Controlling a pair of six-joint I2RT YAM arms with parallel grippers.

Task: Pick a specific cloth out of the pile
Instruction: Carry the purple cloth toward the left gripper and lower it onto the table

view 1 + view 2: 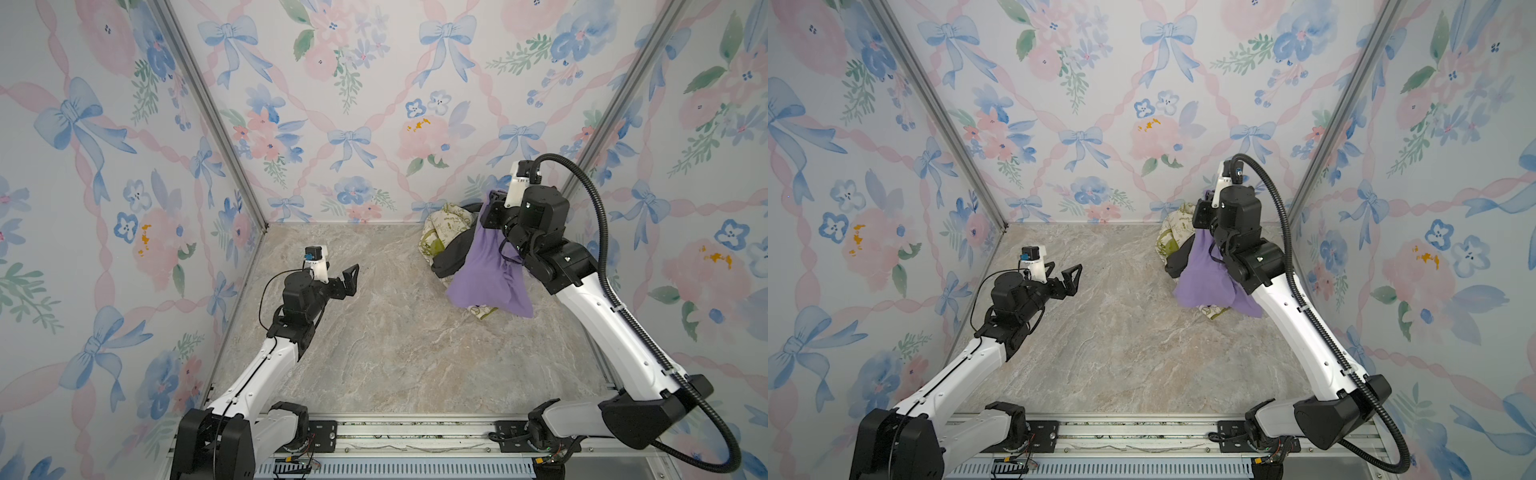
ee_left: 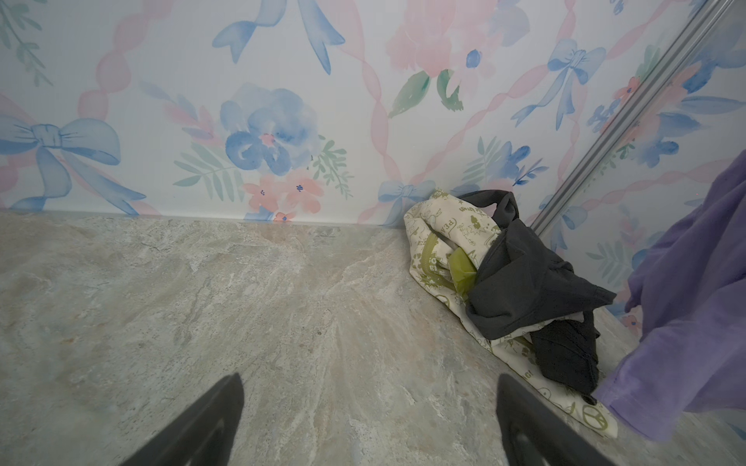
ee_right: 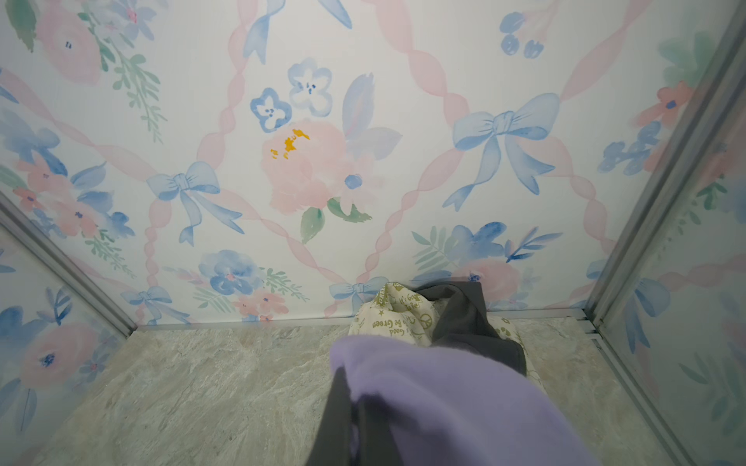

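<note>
The right arm reaches up from its base and bends sharply at the wrist, so the right hand [image 1: 491,208] sits raised above the pile [image 1: 446,239], close to the back wall [image 1: 374,124]. It is clenched on the top edge of the cloth [image 1: 484,270]. In the right wrist view the lavender fabric [image 3: 444,399] spreads mostly to the right of the dark fingers [image 3: 338,407] and leaves most of them in view.

The left arm stretches low over the desk [image 1: 374,340], well apart from the pile. The left hand [image 2: 369,383] is released, its fingers [image 2: 210,419] spread wide with only bare desk between them, and it points toward the pile.

The cloth is plain lavender-purple, thin and soft. It is gathered narrow at the grip and widens downward into loose folds. It hangs straight down from the right hand, draped across the side of the pile nearest the arms' bases. Its lower edge reaches a corner of the cream cloth [image 2: 438,236] with green print. Whether that edge rests on the corner cannot be told.

The dark grey cloth [image 2: 524,286] lies crumpled on top of the cream one, just beside the hanging fabric [image 2: 694,306].
</note>
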